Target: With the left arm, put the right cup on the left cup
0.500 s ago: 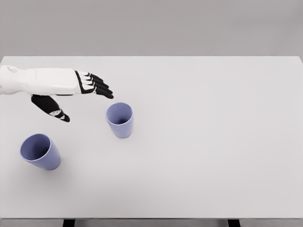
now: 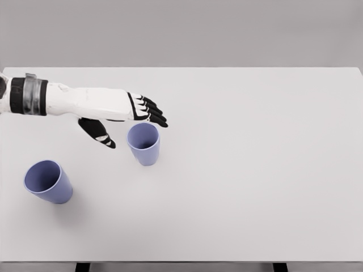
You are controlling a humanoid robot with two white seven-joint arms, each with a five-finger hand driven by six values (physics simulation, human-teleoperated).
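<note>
Advanced rightward since the earlier frame, left hand (image 2: 127, 116) — fingers spread, empty — reaches over right cup (image 2: 143, 144) at centre-left; approach step; next, close around it — left cup (image 2: 47, 181) waits lower left.

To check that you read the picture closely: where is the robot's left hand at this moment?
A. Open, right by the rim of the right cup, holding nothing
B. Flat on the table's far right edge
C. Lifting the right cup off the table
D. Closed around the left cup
A: the left hand has its fingers spread by the rim of the right cup, which stands on the table; the left cup stands apart, untouched.
</note>
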